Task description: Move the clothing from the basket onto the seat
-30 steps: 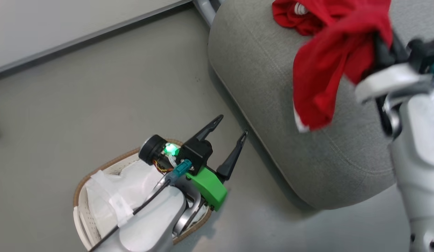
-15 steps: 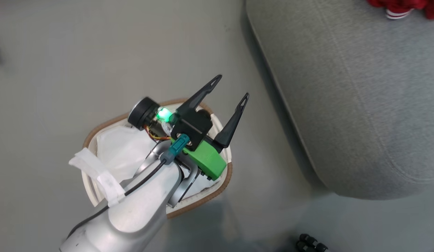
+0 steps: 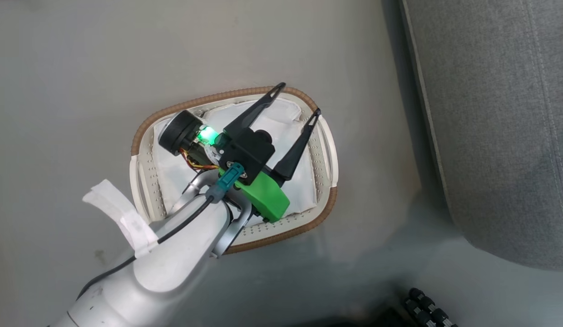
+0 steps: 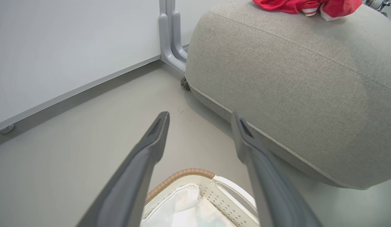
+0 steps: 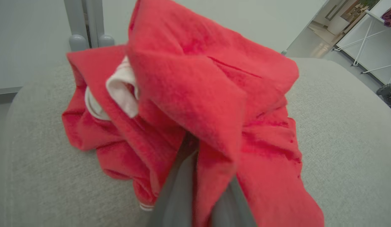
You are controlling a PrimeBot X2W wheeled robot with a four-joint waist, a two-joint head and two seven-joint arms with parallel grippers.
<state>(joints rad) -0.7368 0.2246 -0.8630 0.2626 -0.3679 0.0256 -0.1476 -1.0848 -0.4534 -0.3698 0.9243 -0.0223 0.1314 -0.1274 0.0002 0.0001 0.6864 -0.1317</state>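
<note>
The white perforated basket (image 3: 326,152) with its brown woven rim stands on the floor, and inside it I see just the white cloth liner (image 3: 281,125). My left gripper (image 3: 298,98) hovers open over the basket's far end, its fingers (image 4: 151,145) spread with nothing between them above the basket rim (image 4: 183,174). To the right lies the grey seat (image 3: 499,113). In the right wrist view my right gripper (image 5: 201,179) is shut on a red garment (image 5: 198,78) above the seat (image 5: 334,126). The other garment, red with white panels (image 5: 94,126), lies on the cushion behind it. Red clothing (image 4: 287,4) also tops the seat (image 4: 293,78).
Grey floor surrounds the basket. A white wall with a grey baseboard and a grey metal leg (image 4: 170,37) stand beyond the seat's corner. A black ribbed object (image 3: 429,309) sits at the head view's bottom right. A white rack (image 5: 372,41) stands far off.
The head camera has tipped down, so the basket now sits mid-view and the right arm with its red garment has left that view. The left gripper stays open over the basket.
</note>
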